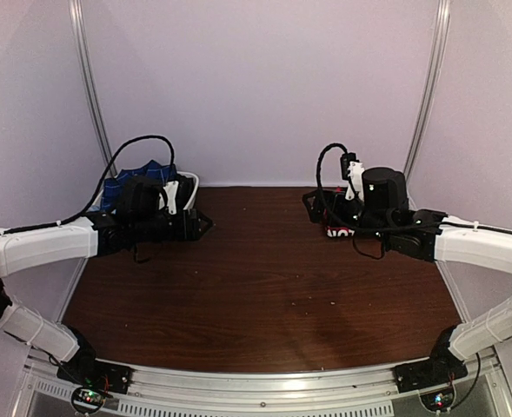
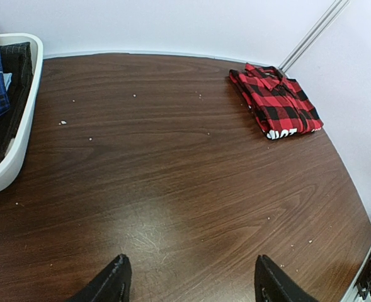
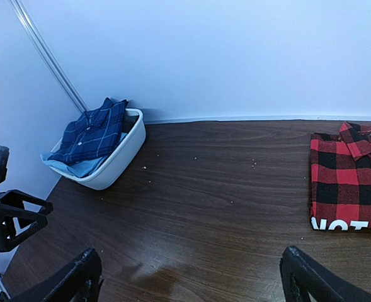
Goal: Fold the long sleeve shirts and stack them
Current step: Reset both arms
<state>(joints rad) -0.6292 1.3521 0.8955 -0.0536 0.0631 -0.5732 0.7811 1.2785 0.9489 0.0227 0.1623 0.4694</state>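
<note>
My left gripper (image 2: 191,277) and right gripper (image 3: 190,267) were spread, empty; I judged: pinch navy shirt (image 3: 94,129), upper left, at collar.

you're looking at a dark wood-grain table (image 1: 264,287) closed in by plain pale lilac walls (image 1: 256,87). thin metal uprights (image 1: 89,87) rise at both back corners. a silver rail (image 1: 264,382) lines the near edge. soft light leaves a dull sheen (image 2: 150,214) on the wood, dotted with pale specks (image 2: 63,122).
</note>
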